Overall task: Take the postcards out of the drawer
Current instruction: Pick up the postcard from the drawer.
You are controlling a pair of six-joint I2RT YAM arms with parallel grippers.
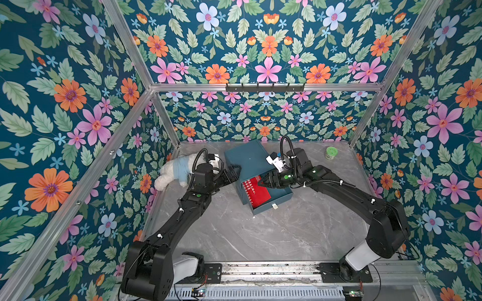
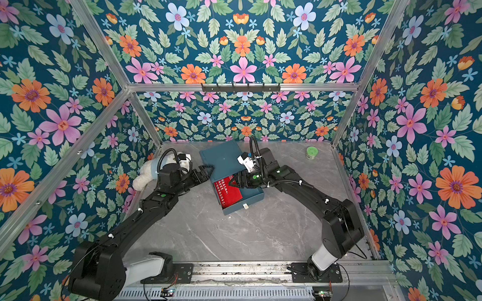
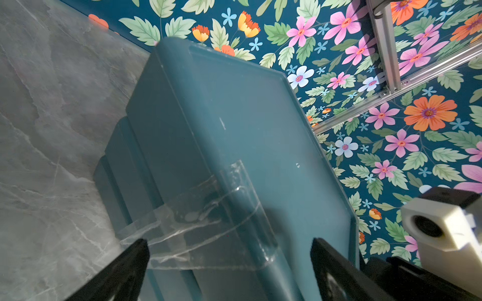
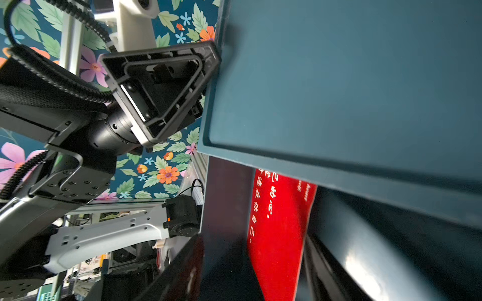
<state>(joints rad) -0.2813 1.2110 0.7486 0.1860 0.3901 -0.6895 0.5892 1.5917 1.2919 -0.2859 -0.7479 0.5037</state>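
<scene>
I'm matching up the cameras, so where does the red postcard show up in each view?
In a top view: the red postcard lies in the open drawer, near the middle.
In a top view: the same spot, in the drawer.
Left wrist: not in it.
Right wrist: close up, beside the box's rim.
Shared landmark: the teal box.

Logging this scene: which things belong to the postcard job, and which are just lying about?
Job: red postcard, drawer, blue box, right pincer, left pincer.
Lying about: plush toy, green jar.
</scene>
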